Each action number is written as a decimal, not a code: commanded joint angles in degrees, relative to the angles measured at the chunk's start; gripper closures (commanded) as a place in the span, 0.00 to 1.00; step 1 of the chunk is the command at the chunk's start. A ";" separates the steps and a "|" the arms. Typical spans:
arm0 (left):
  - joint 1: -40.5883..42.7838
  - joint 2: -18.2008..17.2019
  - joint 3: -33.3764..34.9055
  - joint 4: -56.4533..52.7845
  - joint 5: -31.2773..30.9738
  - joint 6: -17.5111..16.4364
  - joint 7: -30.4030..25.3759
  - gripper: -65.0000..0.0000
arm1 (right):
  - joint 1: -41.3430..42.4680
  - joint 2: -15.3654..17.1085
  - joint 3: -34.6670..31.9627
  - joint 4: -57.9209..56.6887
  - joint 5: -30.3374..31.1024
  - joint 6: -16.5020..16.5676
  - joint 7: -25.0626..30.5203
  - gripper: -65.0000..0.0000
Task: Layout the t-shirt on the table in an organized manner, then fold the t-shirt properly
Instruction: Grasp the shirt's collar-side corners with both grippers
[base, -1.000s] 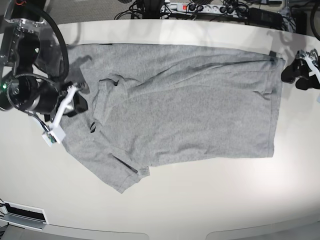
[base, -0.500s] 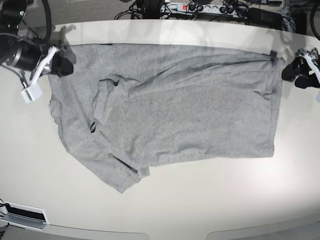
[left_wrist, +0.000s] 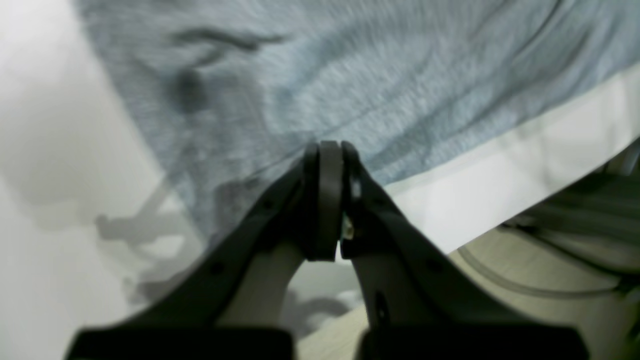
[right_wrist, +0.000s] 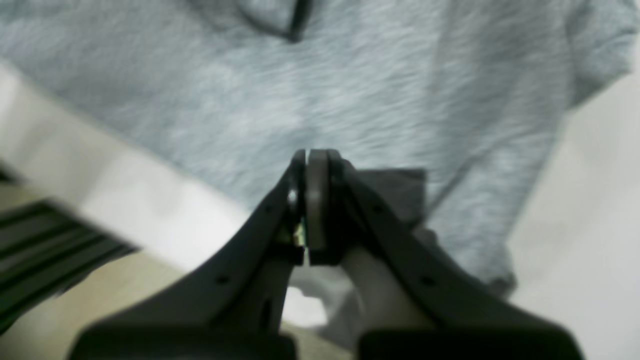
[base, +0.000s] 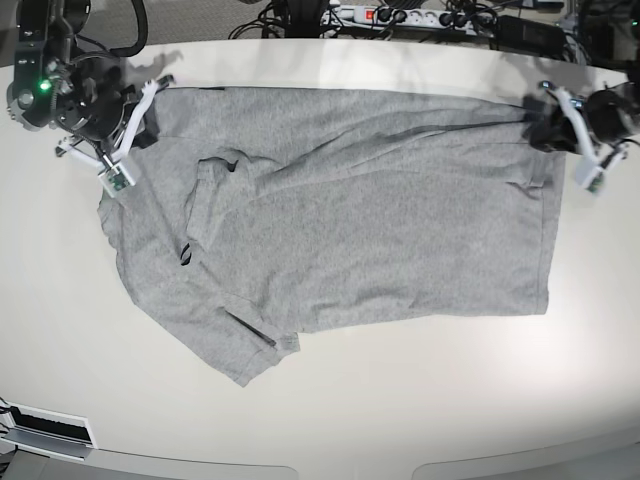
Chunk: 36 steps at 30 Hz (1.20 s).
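The grey t-shirt (base: 360, 220) lies plain side up across the table (base: 400, 400), mostly flat, with a rumpled fold near its left part. My right gripper (base: 140, 110) is at the shirt's far left corner. In the right wrist view this gripper (right_wrist: 312, 155) is shut on the t-shirt (right_wrist: 300, 90), with a flap of cloth raised beside its fingers. My left gripper (base: 543, 128) is at the far right corner. Seen from the left wrist, that gripper (left_wrist: 325, 150) is shut on the hem of the t-shirt (left_wrist: 350, 75), and creases run toward its tips.
A power strip with cables (base: 400, 15) lies beyond the table's far edge, near the middle. One sleeve (base: 250, 355) sticks out toward the near side. A folded-over patch (base: 215, 185) sits left of centre. A small white box (base: 45, 430) is at the near left corner.
The right-wrist arm moved from the shirt's left middle up to its far left corner. The left-wrist arm came in from the right onto the far right corner. Both grippers closed.
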 joint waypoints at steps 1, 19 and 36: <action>-1.03 -1.14 1.05 0.74 0.63 0.00 -2.10 1.00 | 0.31 0.79 -0.04 1.03 -0.94 -1.14 1.18 1.00; -2.99 -1.16 7.82 -11.04 13.35 2.21 -10.12 1.00 | 4.72 1.11 -0.26 -16.06 -0.37 2.21 -0.15 1.00; 2.10 -3.17 7.80 -11.10 9.66 1.38 -2.60 1.00 | -5.38 6.21 -0.26 -12.15 7.15 3.02 -3.19 1.00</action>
